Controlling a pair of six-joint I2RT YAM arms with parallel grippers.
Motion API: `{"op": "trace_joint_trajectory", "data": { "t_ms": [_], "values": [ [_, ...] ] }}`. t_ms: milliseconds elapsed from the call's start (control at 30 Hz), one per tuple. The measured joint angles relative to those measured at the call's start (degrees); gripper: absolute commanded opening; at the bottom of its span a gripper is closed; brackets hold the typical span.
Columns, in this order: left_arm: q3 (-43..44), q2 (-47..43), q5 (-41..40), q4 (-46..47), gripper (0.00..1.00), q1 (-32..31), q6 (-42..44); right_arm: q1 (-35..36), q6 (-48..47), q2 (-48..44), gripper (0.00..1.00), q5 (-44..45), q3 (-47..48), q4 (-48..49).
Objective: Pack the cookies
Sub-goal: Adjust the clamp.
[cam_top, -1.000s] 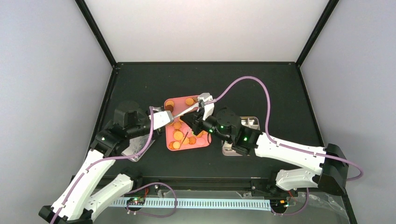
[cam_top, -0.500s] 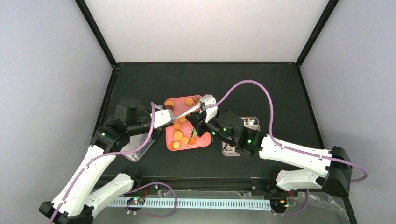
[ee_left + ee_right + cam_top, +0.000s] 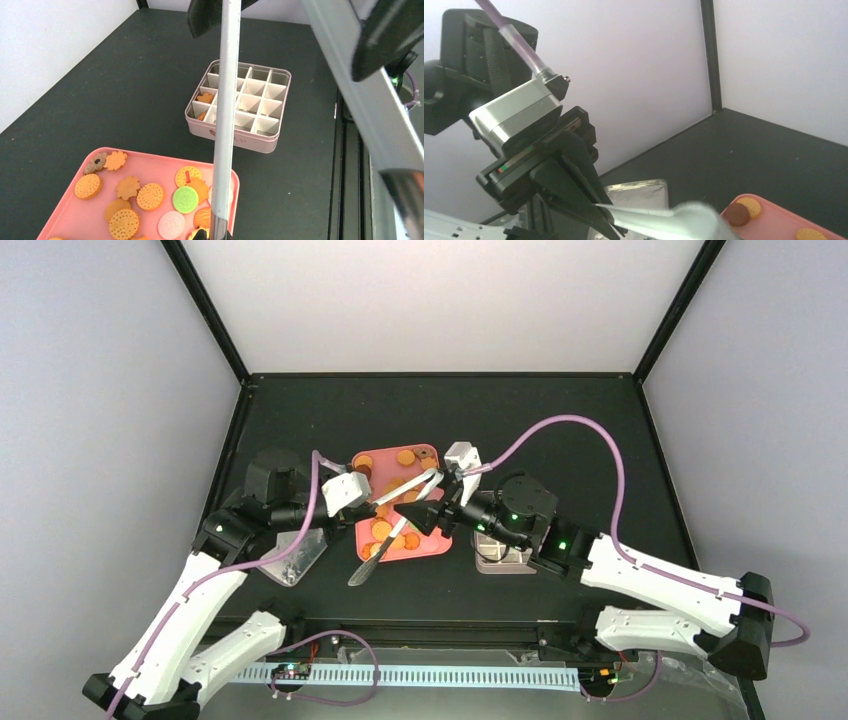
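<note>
The left end effector [image 3: 600, 206] is pressed together on the narrow end of one arm of the metal tongs [image 3: 405, 485]; from above that pinch shows just beside the wrist's white camera block. The right end effector [image 3: 432, 502] stands spread, its black fingers [image 3: 214, 15] wide apart with both tong arms running between them; whether the pads touch the metal cannot be told, and its own wrist view shows none of its fingers, only a blurred strip of tong at the lower edge. The free tong arm slants down across the pink tray [image 3: 75, 222]; its tip is cut off at the bottom of the left wrist view. The cookies [image 3: 150, 196] lie loose on that tray, some covered by the tongs and the dark fingers; two more sit in left-hand cells of the gridded box [image 3: 240, 142], just beside the tray on the black surface [image 3: 600, 440]. From above the right arm covers most of that box; a clear flat piece [image 3: 305, 555] lies partly under the left arm.
</note>
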Motion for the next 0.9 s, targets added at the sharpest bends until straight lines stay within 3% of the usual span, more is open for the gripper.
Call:
{"op": "trace_joint_trajectory", "data": {
  "t_ms": [167, 467, 900],
  "values": [
    [0.72, -0.83, 0.28, 0.31, 0.02, 0.07, -2.49, -0.76, 1.79, -3.96, 1.00, 0.26, -3.67, 0.50],
    [1.31, -0.96, 0.33, 0.61, 0.02, 0.11, -6.43, -3.76, 5.92, -6.64, 1.00, -3.69, -9.05, 5.46],
    [3.43, -0.96, 6.91, 3.45, 0.01, 0.33, -14.53, -6.69, 11.72, -1.42, 1.00, -13.99, -9.57, 15.80]
  ]
}}
